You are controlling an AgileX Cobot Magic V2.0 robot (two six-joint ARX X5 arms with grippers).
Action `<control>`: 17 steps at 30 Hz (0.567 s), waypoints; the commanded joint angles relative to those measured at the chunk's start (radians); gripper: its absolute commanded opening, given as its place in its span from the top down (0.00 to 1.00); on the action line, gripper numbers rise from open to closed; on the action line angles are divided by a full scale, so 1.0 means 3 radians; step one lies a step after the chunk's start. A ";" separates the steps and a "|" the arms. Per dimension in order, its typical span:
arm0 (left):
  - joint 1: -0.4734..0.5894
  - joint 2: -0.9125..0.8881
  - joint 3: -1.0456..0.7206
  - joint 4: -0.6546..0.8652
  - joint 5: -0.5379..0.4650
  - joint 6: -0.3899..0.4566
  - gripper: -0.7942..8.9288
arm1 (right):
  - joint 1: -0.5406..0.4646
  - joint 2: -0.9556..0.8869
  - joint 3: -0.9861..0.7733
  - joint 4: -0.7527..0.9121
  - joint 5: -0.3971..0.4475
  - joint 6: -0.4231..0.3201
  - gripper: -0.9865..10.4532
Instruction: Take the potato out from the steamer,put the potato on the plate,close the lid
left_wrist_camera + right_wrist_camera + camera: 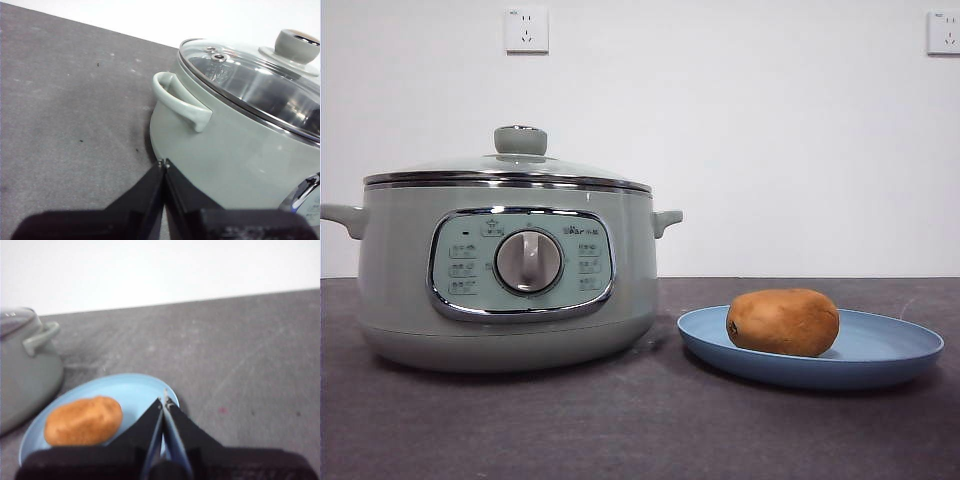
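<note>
Potato first: you can see it lying on its side on the light-blue plate, with its small dark spot turned toward the steamer. Look through your right wrist camera and the potato appears beside the right pincer, on the side where the steamer is. That pincer is held back from the plate, clenched tight with nothing in it.

Your left pincer is clenched too, and it also holds nothing. Its tips are held back from the steamer's green wall and side handle.

You can see the glass lid sitting flat on the steamer, with its round green knob on top. The steamer and plate stand side by side on the dark table, very near each other.
</note>
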 commanded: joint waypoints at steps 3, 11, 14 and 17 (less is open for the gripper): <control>0.0009 -0.0009 -0.0039 -0.0005 -0.0004 -0.0005 0.92 | 0.0000 -0.0135 -0.0042 -0.0248 0.0065 0.0069 0.91; 0.0009 -0.0009 -0.0039 -0.0005 -0.0004 -0.0005 0.92 | -0.0001 -0.0130 -0.0042 -0.0235 0.0145 0.0038 0.91; 0.0009 -0.0009 -0.0039 -0.0005 -0.0005 -0.0005 0.92 | -0.0001 -0.0113 -0.0042 -0.0235 0.0139 0.0038 0.91; 0.0009 -0.0009 -0.0039 -0.0005 -0.0004 -0.0005 0.92 | -0.0001 -0.0100 -0.0042 -0.0235 0.0140 0.0038 0.91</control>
